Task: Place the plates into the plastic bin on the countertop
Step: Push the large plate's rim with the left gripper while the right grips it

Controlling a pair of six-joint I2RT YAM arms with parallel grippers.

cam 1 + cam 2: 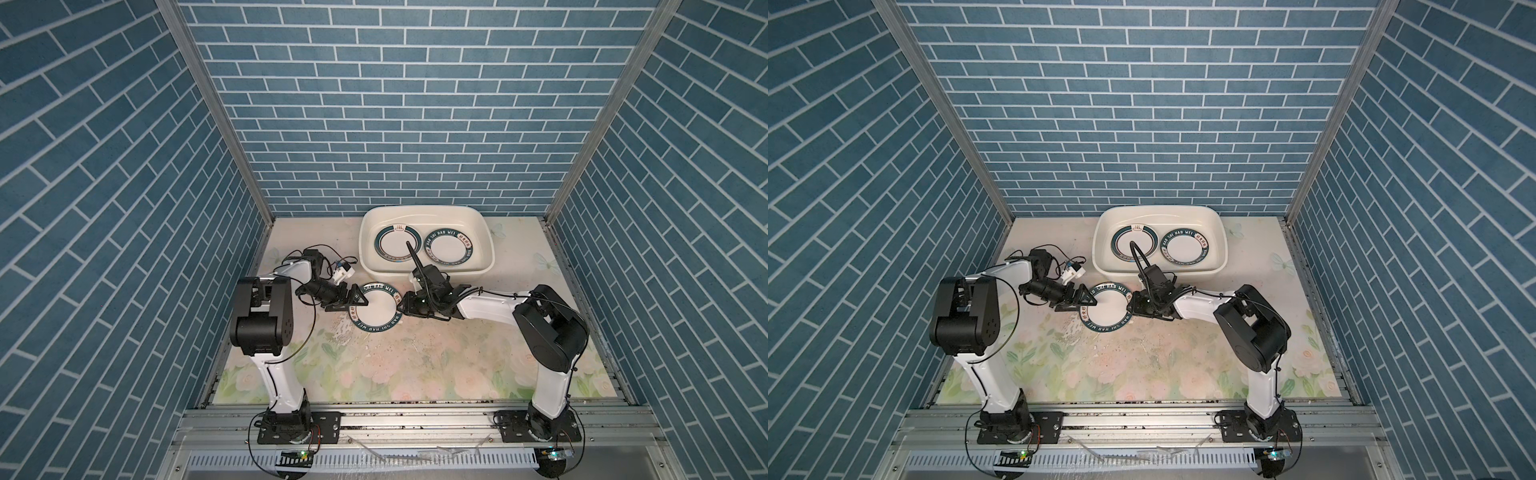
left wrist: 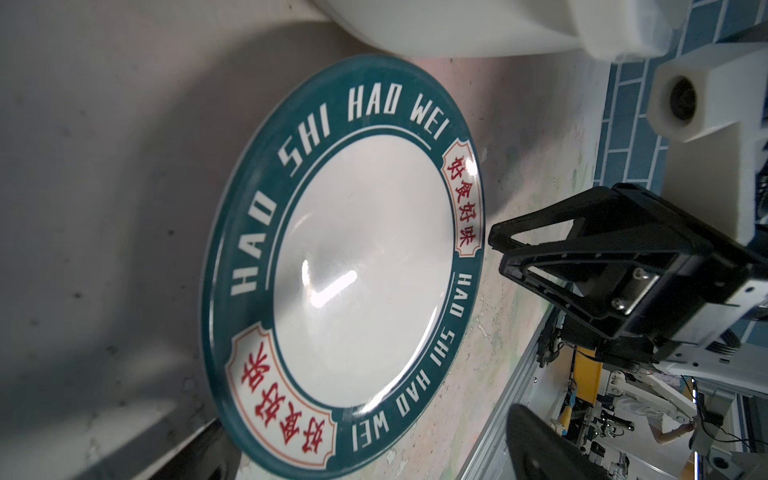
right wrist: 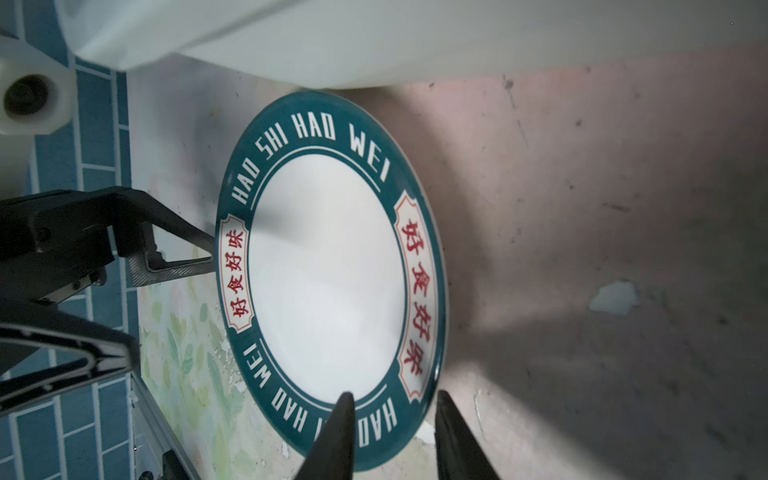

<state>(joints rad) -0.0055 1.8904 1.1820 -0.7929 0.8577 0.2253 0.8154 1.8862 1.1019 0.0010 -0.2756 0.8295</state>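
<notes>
1 teal-rimmed lettered plate (image 1: 378, 309) lies on the floral tabletop (image 1: 415, 361), just in front of the plastic bin (image 1: 424, 209). The bin holds 2 more side by side: a steam-emblem plate (image 1: 397, 245) and a second lettered plate (image 1: 449, 247). No other plates are in view.

The left tool (image 1: 354, 302) is at the near plate's left edge with its fingers spread wide; the rim lies between them and nothing is pinched. The right tool (image 3: 395, 395) is at the opposite edge. 1 of its fingers is over the lettered band and the other is just outside the rim (low against the tabletop, it seems). I cannot tell whether they actually press on the rim.

As a judgement on handling, the plate looks rigid, glossy and slick. It would likely chip if dropped, though it is probably light enough for 1 tool. Lying flat, it offers only its thin raised rim, so the hold belongs there: 1 finger under the lip and 1 on top, seated well in from the edge. A shallow pinch may let it pivot and slide out while crossing the bin's wall.
</notes>
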